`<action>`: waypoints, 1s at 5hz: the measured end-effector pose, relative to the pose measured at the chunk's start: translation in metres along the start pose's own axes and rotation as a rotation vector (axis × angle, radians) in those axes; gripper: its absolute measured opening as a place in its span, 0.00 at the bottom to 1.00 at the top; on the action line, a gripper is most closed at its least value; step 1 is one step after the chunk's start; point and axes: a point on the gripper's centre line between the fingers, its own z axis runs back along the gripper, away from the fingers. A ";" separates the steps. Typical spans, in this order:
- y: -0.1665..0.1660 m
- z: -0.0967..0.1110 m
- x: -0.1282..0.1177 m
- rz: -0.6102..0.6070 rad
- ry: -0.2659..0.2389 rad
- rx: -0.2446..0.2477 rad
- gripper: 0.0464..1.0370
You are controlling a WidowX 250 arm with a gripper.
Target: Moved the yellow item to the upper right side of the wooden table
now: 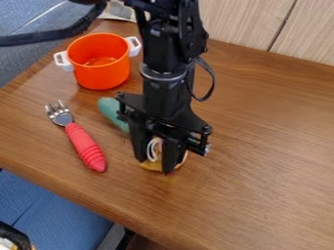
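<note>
The black gripper [155, 164] hangs low over the front middle of the wooden table [261, 146]. Directly at it is the yellow item [151, 167], lying low against the tabletop and partly covered by the gripper. White looped strands [153, 149] show just above the yellow part, and an orange-brown edge sticks out on the right. How firmly the item is held cannot be made out.
An orange pot [99, 61] with white handles stands at the back left. Nearer is a fork [83, 145] with a red handle. A teal object [112, 113] lies partly behind the arm. The wooden wall panel [244, 19] borders the table's back edge.
</note>
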 end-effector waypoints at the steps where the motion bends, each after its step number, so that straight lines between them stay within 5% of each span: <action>1: 0.003 0.011 -0.002 0.005 -0.017 -0.003 0.30; 3: 0.004 0.064 0.030 0.044 -0.132 0.015 0.28; 5: -0.008 0.081 0.118 0.064 -0.163 -0.019 0.28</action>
